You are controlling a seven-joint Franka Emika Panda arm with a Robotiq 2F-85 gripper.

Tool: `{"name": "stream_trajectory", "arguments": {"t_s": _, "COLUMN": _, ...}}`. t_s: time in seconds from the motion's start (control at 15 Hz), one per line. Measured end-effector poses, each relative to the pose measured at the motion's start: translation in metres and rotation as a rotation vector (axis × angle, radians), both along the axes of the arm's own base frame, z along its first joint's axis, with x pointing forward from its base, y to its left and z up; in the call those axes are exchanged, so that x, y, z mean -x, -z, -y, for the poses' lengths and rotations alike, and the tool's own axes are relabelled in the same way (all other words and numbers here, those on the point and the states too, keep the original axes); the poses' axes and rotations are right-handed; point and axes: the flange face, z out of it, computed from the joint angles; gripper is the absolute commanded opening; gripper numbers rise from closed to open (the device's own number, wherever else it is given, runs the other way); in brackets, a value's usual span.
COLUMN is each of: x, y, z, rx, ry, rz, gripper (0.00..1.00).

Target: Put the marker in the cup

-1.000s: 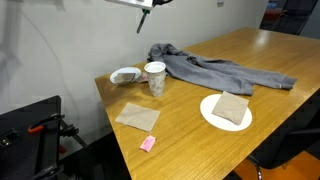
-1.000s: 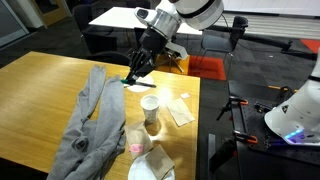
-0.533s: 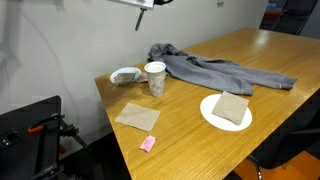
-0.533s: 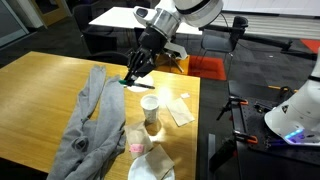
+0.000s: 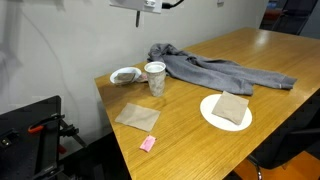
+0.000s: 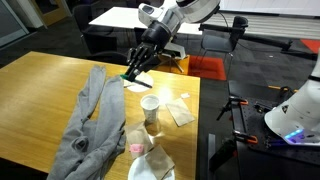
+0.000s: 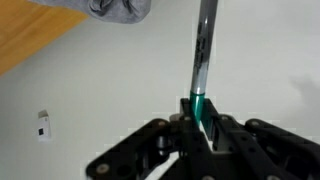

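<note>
My gripper (image 6: 134, 70) is shut on the thin green marker (image 6: 128, 77) and holds it high above the table, over the bowl's side of the table corner. In the wrist view the marker (image 7: 204, 55) sticks out straight from between the jaws (image 7: 199, 108). The white patterned paper cup (image 5: 155, 77) stands upright near the table corner beside the bowl, and it also shows in an exterior view (image 6: 150, 110). The gripper is above and off to one side of the cup, well apart from it. In an exterior view only a bit of the arm (image 5: 140, 3) shows at the top edge.
A shallow white bowl (image 5: 125, 75) sits next to the cup. A grey hoodie (image 5: 215, 70) lies across the table. A white plate (image 5: 208, 118) bears a brown napkin. Another napkin (image 5: 137, 117) and a small pink block (image 5: 148, 143) lie near the front edge.
The gripper has risen with the marker. It still shows at the top of one exterior view and sits slightly higher in the other. Nothing on the table moved.
</note>
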Motion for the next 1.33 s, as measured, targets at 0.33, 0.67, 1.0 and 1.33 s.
{"name": "stream_trajectory", "arguments": {"t_s": 0.33, "x": 0.005, "y": 0.020, "z": 0.016, "rx": -0.052, "ry": -0.047, "rz": 0.134, "gripper": 0.04}}
{"name": "stream_trajectory", "arguments": {"t_s": 0.67, "x": 0.015, "y": 0.049, "z": 0.037, "rx": -0.133, "ry": -0.038, "rz": 0.233, "gripper": 0.04}}
{"name": "stream_trajectory", "arguments": {"t_s": 1.0, "x": 0.022, "y": 0.080, "z": 0.057, "rx": -0.172, "ry": -0.021, "rz": 0.246, "gripper": 0.04}}
{"name": "stream_trajectory", "arguments": {"t_s": 1.33, "x": 0.025, "y": 0.109, "z": 0.063, "rx": -0.185, "ry": -0.012, "rz": 0.210, "gripper": 0.04}}
